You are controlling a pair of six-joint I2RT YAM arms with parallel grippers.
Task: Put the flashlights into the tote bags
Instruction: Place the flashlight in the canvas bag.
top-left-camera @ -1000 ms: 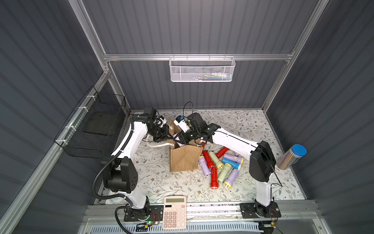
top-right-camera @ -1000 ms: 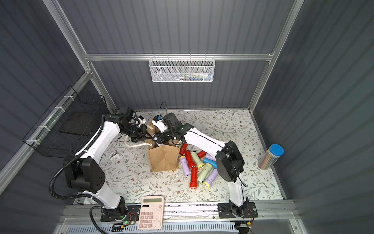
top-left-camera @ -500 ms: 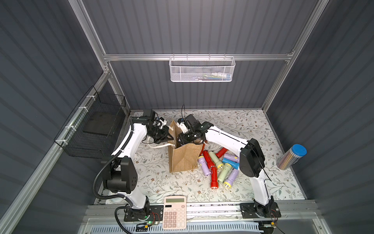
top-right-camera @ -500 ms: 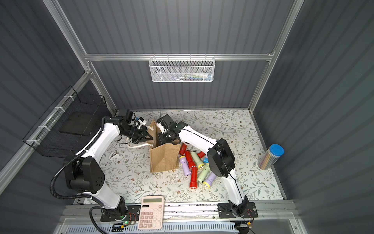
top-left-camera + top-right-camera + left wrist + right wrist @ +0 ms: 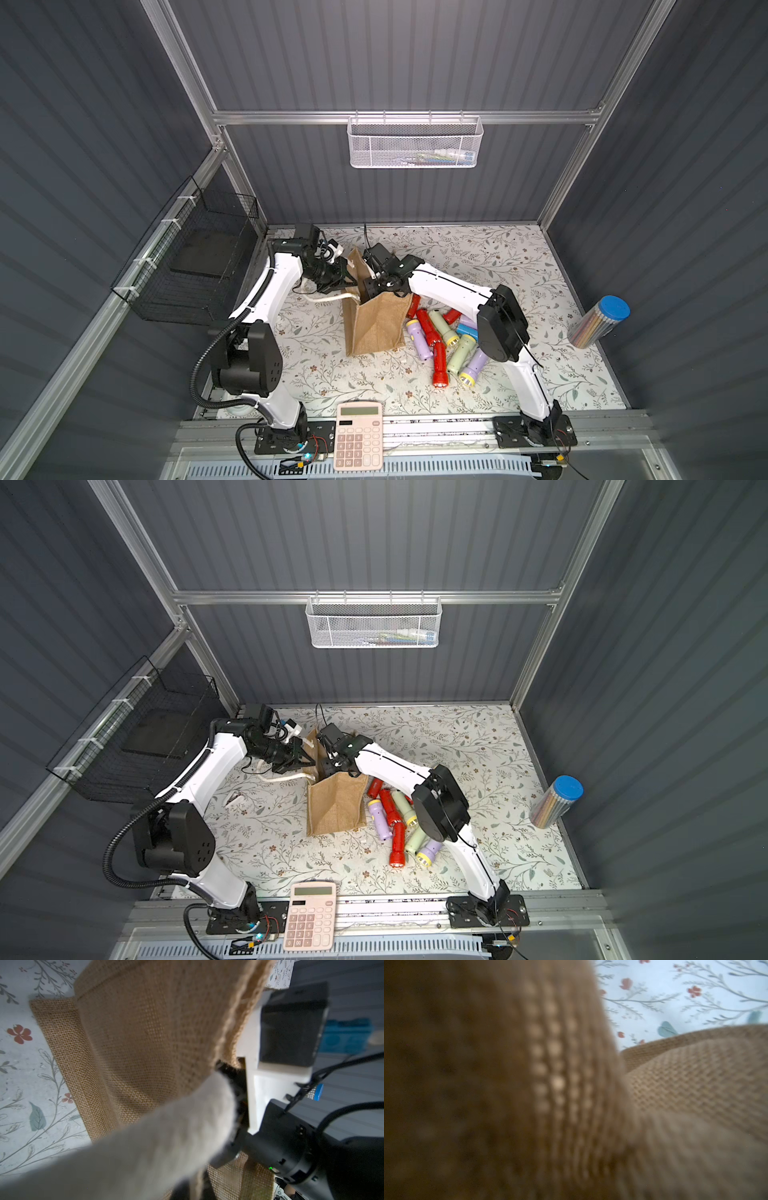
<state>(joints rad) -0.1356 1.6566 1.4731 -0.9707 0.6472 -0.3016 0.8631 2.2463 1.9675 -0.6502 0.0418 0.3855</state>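
The tan jute tote bag stands mid-table with its mouth pulled open. My left gripper is at the bag's left rim and shut on that rim, with its white rope handle draped across the left wrist view. My right gripper reaches down into the bag's mouth, where the jaws are hidden. Blurred jute fills the right wrist view. Several flashlights in red, lilac, pale green and blue lie piled right of the bag.
A pink calculator lies at the front edge. A blue-capped tube of pencils stands by the right wall. A black wire basket hangs on the left wall and a white mesh basket on the back wall.
My right arm has swung left and lowered its gripper into the bag's mouth. The left gripper has shifted slightly right with the rim, and the bag stands more upright.
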